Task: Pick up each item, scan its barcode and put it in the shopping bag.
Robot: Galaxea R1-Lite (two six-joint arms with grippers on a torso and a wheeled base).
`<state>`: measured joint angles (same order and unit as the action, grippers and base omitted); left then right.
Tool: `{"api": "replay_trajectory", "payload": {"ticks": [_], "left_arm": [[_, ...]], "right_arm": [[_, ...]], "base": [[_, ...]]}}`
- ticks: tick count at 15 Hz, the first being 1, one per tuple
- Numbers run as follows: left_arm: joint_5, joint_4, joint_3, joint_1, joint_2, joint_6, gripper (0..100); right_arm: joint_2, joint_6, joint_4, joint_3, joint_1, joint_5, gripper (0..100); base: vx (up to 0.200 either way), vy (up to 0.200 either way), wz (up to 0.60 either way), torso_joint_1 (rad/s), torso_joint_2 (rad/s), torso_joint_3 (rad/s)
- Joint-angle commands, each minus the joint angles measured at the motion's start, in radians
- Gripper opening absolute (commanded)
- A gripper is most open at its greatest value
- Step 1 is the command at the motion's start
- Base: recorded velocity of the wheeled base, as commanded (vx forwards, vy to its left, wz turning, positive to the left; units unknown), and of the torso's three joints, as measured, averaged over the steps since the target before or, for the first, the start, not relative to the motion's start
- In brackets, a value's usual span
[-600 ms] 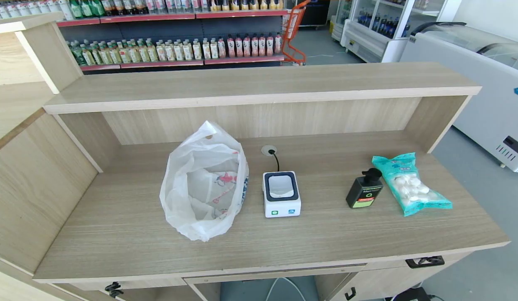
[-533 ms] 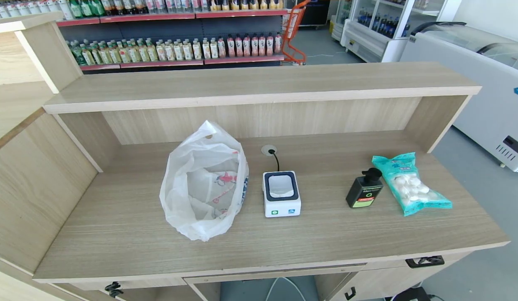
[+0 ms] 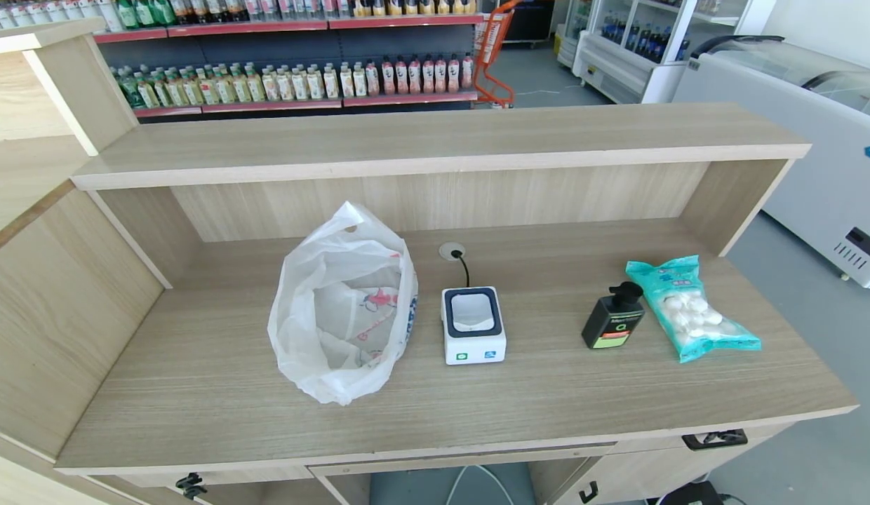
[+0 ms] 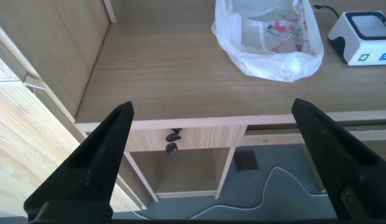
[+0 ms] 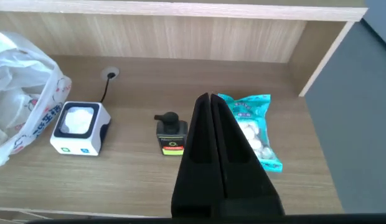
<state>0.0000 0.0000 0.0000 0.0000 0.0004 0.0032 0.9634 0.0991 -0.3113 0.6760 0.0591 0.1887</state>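
We see our left gripper [image 4: 213,111] with its fingers spread wide and holding nothing, out past the near edge of the counter [image 3: 547,400] on the left. On the counter, the white bag [image 3: 340,308] stands left of centre, mouth open upward. Just right of it sits the scanner [image 3: 473,324], its cable [image 3: 464,268] running to the far side. Well to the right stands the black bottle [image 3: 612,319], and just beside it lies the teal pack [image 3: 687,308]. Our right gripper [image 5: 210,101] has its fingers pressed together on nothing, raised on the near side of bottle and pack.
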Motion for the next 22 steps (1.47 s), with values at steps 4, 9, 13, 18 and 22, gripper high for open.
{"api": "replay_trajectory", "payload": {"ticks": [4, 9, 13, 18, 22], "left_arm": [[0.0, 0.0, 0.0, 0.0, 0.0, 0.0, 100], [0.0, 0.0, 0.0, 0.0, 0.0, 0.0, 100], [0.0, 0.0, 0.0, 0.0, 0.0, 0.0, 100], [0.0, 0.0, 0.0, 0.0, 0.0, 0.0, 100], [0.0, 0.0, 0.0, 0.0, 0.0, 0.0, 100]], "right_arm": [[0.159, 0.002, -0.011, -0.069, 0.03, 0.049, 100], [0.273, 0.07, -0.298, -0.335, 0.179, 0.172, 100], [0.495, 0.099, -0.5, -0.32, 0.226, 0.252, 100], [0.649, 0.2, -0.509, -0.288, 0.278, 0.374, 100], [0.739, 0.202, -0.532, -0.234, 0.26, 0.411, 100]], "base": [[0.0, 0.0, 0.0, 0.0, 0.0, 0.0], [0.0, 0.0, 0.0, 0.0, 0.0, 0.0], [0.0, 0.0, 0.0, 0.0, 0.0, 0.0], [0.0, 0.0, 0.0, 0.0, 0.0, 0.0], [0.0, 0.0, 0.0, 0.0, 0.0, 0.0]]}}
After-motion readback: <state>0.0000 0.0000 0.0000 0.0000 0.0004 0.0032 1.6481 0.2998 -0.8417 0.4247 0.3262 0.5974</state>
